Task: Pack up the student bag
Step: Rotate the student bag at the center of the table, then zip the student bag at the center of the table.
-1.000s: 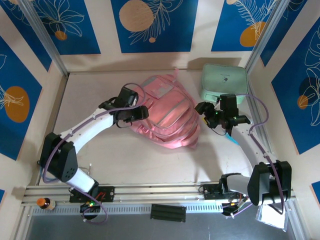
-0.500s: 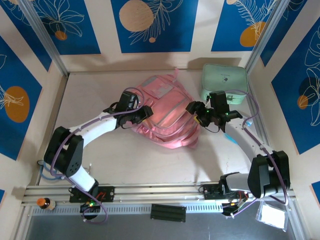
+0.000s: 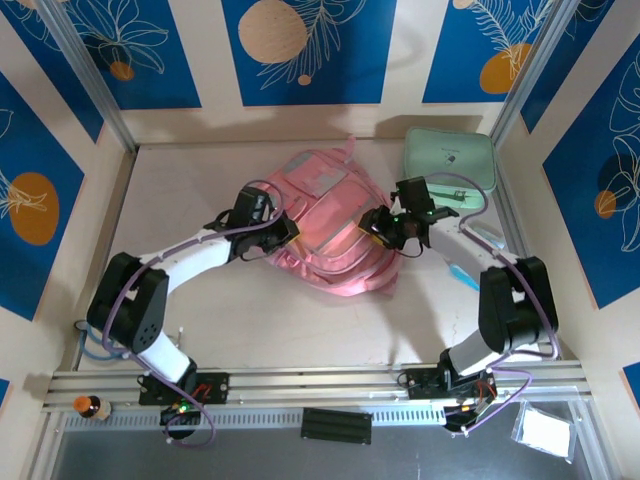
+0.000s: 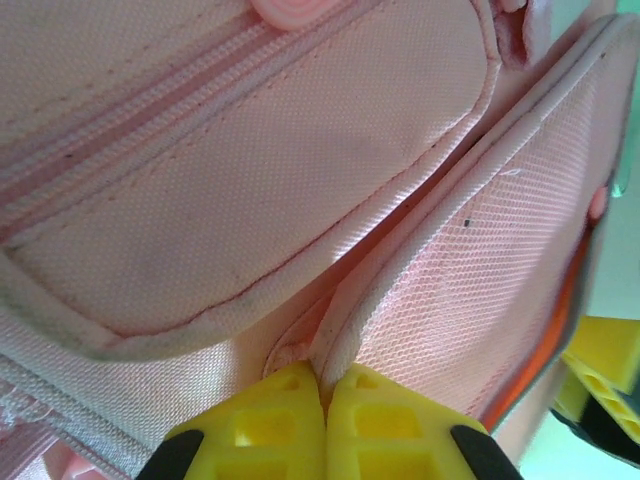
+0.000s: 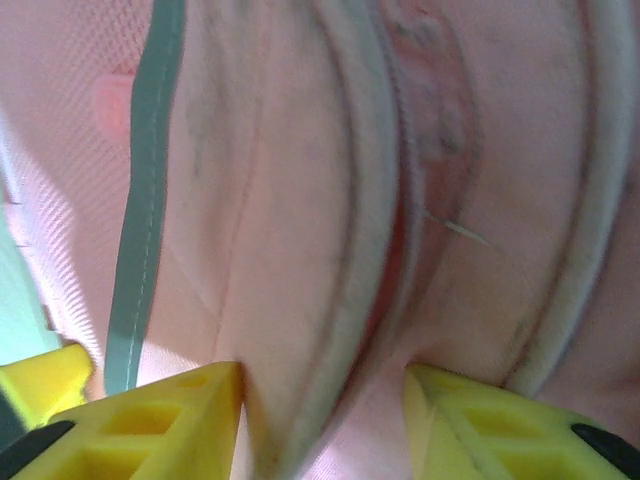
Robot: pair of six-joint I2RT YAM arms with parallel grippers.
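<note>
The pink student bag point(image 3: 325, 225) lies flat in the middle of the table, its front pockets facing up. My left gripper point(image 3: 283, 232) is at the bag's left side. In the left wrist view its yellow fingers point(image 4: 270, 420) are shut on a piped fabric edge point(image 4: 345, 335) of the bag. My right gripper point(image 3: 375, 225) is at the bag's right side. In the right wrist view it point(image 5: 322, 420) stands open, its two yellow fingers point(image 5: 170, 420) apart, with a fold of the bag's pink fabric point(image 5: 330, 300) bulging between them.
A mint green hard case point(image 3: 448, 165) lies at the back right, just behind my right arm. A light blue object point(image 3: 462, 273) sits on the table by the right arm. The enclosure walls and metal posts ring the table closely.
My right gripper has swung left from beside the green case onto the bag's right side. My left gripper has edged a little further into the bag's left side.
</note>
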